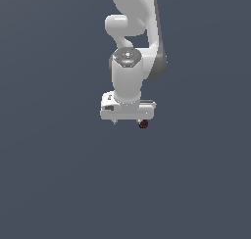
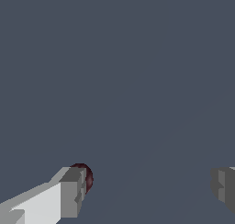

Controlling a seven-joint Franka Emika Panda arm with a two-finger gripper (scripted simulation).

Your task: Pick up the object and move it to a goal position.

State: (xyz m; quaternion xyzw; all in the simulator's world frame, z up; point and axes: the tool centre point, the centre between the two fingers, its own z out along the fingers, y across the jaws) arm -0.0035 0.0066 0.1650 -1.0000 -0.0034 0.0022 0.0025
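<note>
The white robot hand (image 1: 128,121) is spread wide; the tiny dark red bumpy lump (image 1: 143,124) sits off-centre at roughly its three o'clock, seemingly beside one fingertip (image 2: 73,191).

A smooth, glossy white plastic-like finish was shown on the arm (image 1: 128,76) and gripper (image 1: 128,119). The object (image 1: 143,124) was rendered dark red, bumpy and matt, and the fingers (image 2: 71,193) flat grey.
</note>
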